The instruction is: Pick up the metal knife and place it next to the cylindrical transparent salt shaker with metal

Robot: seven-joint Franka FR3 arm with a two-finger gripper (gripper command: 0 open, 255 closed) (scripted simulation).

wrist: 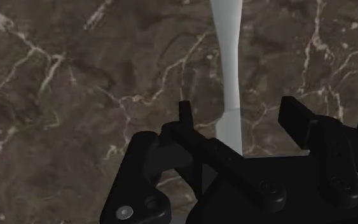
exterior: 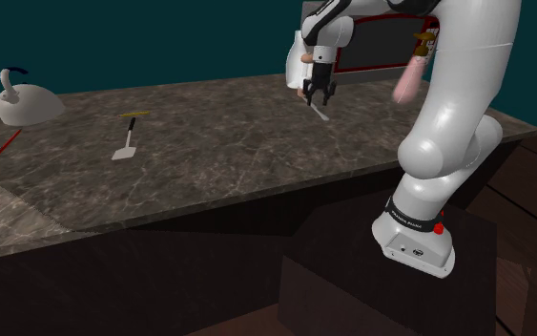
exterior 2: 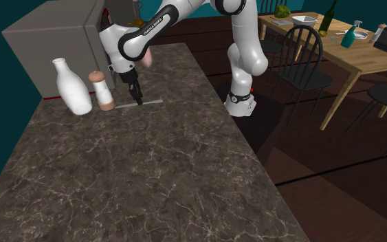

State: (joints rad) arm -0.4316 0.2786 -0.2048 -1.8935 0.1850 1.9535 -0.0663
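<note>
A pale grey knife (exterior 2: 142, 104) lies flat on the dark marble counter (exterior 2: 150, 179), just in front of the salt shaker (exterior 2: 102, 91), a clear cylinder with a brown cap. My gripper (exterior 2: 137, 98) points down over the knife's middle, fingertips close to the counter. In the wrist view the gripper (wrist: 238, 114) is open: the knife (wrist: 227, 70) runs between the two fingers (wrist: 185, 114) without touching either. From the shoulder camera the knife (exterior: 320, 111) shows as a thin sliver under the gripper (exterior: 316, 95), at the far side of the counter.
A white bottle (exterior 2: 72, 86) stands beside the shaker, a grey box (exterior 2: 51, 38) behind them. A pink object (exterior: 407, 80) hangs near the arm. A spatula (exterior: 126, 139), a white rounded vessel (exterior: 28, 101) and a red stick (exterior: 7, 143) lie at the shoulder view's left. A dining table (exterior 2: 343, 51) with chairs stands beyond.
</note>
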